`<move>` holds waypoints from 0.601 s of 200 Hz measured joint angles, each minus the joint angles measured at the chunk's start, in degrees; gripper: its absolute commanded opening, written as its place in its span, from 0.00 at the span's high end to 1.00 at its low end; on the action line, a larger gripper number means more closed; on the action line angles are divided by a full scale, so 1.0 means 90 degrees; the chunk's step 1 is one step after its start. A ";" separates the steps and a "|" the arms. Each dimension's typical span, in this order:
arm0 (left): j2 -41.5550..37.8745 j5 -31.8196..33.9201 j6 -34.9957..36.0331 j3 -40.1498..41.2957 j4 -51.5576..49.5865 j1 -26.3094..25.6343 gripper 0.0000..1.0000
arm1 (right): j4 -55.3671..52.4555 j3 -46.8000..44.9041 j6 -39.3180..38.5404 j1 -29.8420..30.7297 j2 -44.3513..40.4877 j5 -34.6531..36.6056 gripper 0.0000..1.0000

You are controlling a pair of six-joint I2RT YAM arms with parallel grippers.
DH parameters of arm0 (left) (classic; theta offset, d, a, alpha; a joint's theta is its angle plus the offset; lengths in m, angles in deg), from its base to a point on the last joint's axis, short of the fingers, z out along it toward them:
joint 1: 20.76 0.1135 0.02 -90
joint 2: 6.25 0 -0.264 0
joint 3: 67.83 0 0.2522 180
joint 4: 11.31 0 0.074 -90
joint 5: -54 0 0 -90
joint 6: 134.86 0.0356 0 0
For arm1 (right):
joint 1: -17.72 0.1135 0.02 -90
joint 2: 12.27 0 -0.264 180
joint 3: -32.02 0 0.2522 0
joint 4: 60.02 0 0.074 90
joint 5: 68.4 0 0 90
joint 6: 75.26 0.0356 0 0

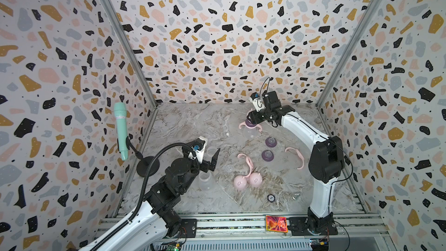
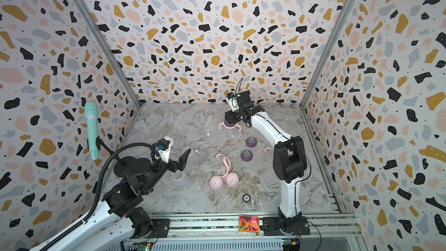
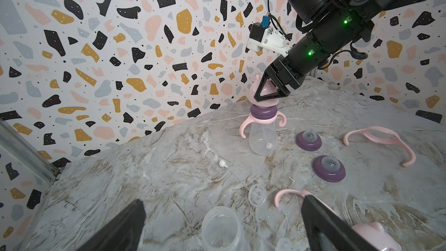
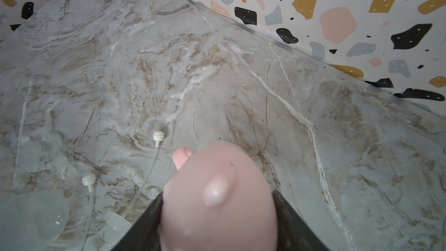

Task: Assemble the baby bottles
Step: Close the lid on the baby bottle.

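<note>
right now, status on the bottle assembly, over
Left jaws open, empty, near an uncapped clear plastic bottle. Right jaws opening around pink eared dome cap, set on purple collar of far handled clear bottle. Nothing blocking it.

Glossy pink plastic cap (image 4: 217,201) w/ clear plastic bottle (image 3: 261,138) (marble-look tabletop (image 4: 217,68)).

Left claw (image 3: 222,206) wide open; right claw (image 4: 217,199) outstretched, opening.
</note>
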 measured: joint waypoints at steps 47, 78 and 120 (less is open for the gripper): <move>0.0034 -0.0015 0.0017 0.0000 0.0000 0.0000 0.00 | 0.0000 -0.0100 -0.0044 0.0000 0.0000 -0.0024 0.32; 0.0073 -0.0039 0.0019 0.0000 0.0000 0.0000 0.00 | 0.0015 -0.0124 -0.0068 0.0000 0.0000 -0.0029 0.27; 0.0158 -0.0061 0.0036 0.0000 0.0000 0.0000 0.00 | -0.0041 -0.0226 -0.0141 0.0000 0.0000 -0.0029 0.23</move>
